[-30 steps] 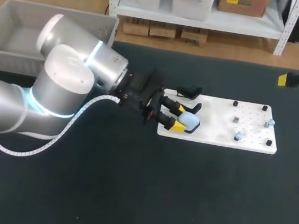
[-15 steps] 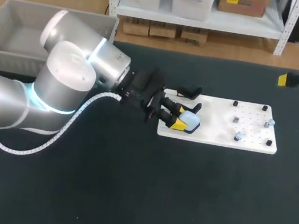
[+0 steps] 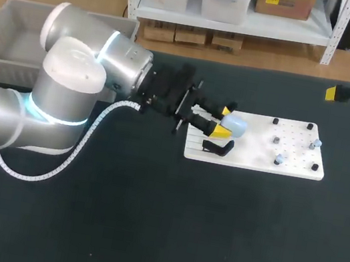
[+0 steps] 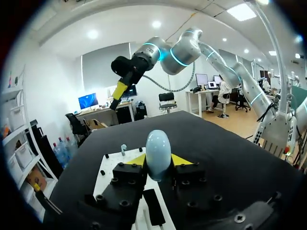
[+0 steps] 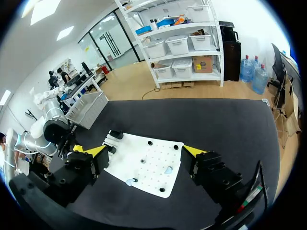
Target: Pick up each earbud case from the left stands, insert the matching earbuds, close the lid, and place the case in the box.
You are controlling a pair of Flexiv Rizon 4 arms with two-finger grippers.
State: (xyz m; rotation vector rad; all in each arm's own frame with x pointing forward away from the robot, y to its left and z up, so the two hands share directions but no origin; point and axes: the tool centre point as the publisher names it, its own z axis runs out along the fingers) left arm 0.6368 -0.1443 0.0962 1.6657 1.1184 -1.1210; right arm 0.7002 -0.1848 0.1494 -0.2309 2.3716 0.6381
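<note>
Your left end effector (image 3: 224,122) clasped the earbud case (image 3: 235,123) over the board's (image 3: 252,155) stand end; the earbuds (image 3: 278,159) lay toward its other end.

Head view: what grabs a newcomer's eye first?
The left gripper, shut on a pale blue earbud case over the left end of the white board. Beside it, an empty black stand sits on the board; the right gripper hangs open at the far right of the table.

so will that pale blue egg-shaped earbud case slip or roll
Probably slippery: the pale blue egg-shaped earbud case looks smooth and glossy, pinched at its curved sides by the left hand. Set down loose, its rounded shell would likely roll.
</note>
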